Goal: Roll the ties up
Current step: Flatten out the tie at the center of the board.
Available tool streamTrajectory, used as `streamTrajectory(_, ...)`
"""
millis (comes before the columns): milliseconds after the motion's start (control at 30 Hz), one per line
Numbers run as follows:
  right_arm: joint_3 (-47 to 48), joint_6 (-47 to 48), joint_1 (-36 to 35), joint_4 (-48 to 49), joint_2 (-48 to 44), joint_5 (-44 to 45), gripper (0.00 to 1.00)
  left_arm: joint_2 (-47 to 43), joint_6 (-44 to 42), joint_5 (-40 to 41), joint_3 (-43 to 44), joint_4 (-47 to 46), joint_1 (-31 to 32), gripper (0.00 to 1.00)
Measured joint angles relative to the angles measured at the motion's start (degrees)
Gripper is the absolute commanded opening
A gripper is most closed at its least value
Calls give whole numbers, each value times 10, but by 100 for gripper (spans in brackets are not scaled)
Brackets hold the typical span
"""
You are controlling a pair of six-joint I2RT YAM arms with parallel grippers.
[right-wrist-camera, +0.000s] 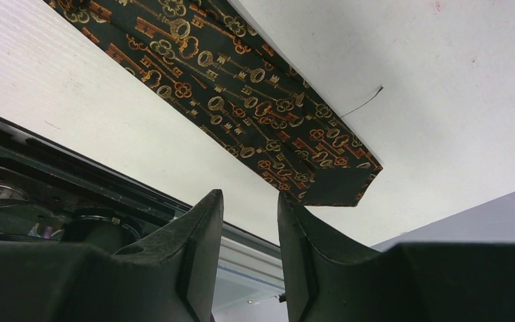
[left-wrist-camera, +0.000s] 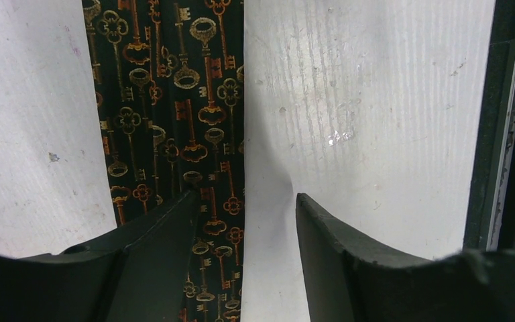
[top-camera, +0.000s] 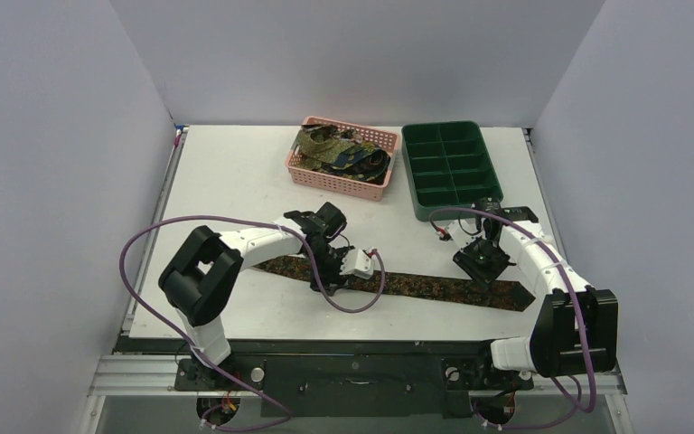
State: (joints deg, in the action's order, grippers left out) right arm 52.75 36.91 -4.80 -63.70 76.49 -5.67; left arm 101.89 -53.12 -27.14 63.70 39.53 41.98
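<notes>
**A:** Which step is this?

**B:** The very start of a roll, I'd judge. One tie (top-camera: 434, 287) lies flat and unrolled across the near part of the surface (top-camera: 226, 172). The other ties (top-camera: 343, 149) are heaped in the pink basket (top-camera: 312, 176) at the back.

**A:** And the tools?

**B:** The left tool (top-camera: 327, 271) hovers low over the tie's left stretch, fingers apart and holding nothing. The right tool (top-camera: 483, 262) hangs just beside the tie's right end, its fingers only narrowly parted and also empty.

**A:** What does the next move call for?

**B:** Probably pinching one end and turning it over onto itself while the other arm pins the strip. The fabric looks limp, so it could skew.

**A:** And the surroundings?

**B:** A white, slightly scuffed surface inside plain pale walls. A green compartment tray (top-camera: 407, 167) sits beside the basket.
</notes>
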Motion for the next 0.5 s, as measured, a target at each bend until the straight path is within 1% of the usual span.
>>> streamTrajectory(500, -2, 0, 0, -3, 2, -3, 32, 2, -3, 25, 21, -6, 0, 49)
